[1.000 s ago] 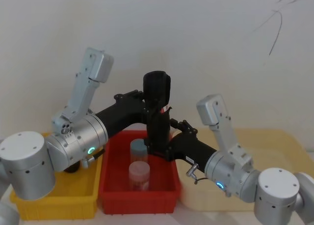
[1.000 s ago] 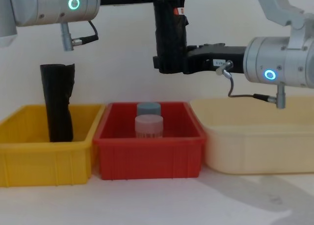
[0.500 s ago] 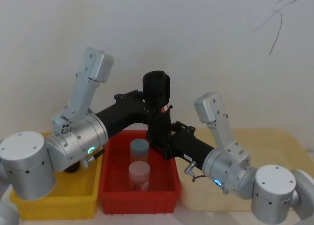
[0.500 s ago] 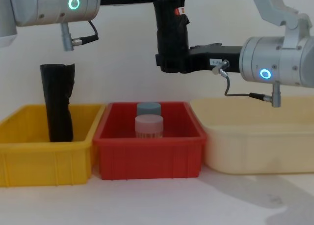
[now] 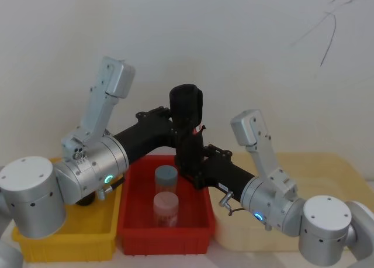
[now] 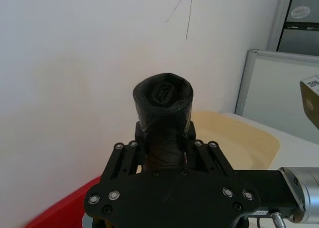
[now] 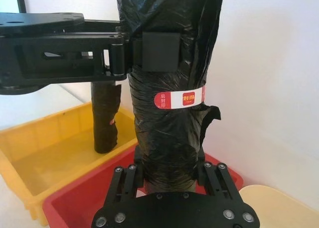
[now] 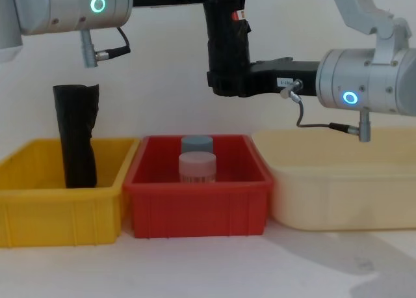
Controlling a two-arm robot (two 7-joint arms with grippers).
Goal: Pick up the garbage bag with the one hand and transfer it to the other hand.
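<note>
Black rolled garbage bag (image 5: 186, 107) is standing 12-to-6, left black end effector (image 7: 159, 51) clamping its upper part, right slim black end effector (image 7: 172, 174) straddling its bottom, grip cannot tell.

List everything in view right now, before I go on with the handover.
garbage bag: 1, black roll with a red-and-white band, upright in mid-air above the red bin
second roll: 1, black, standing in the yellow bin
yellow bin: 1, yellow, on the robot's left
red bin: 1, red, middle
cream bin: 1, cream, on the robot's right
pink-lidded jar: 1, pinkish, in the red bin, nearer the robot
grey-lidded jar: 1, blue-grey lid, in the red bin, behind the pink one
table: 1, white, under the bins
left gripper: 1, black, clamped on the bag's upper part
right gripper: 1, black, at the bag's lower part
</note>
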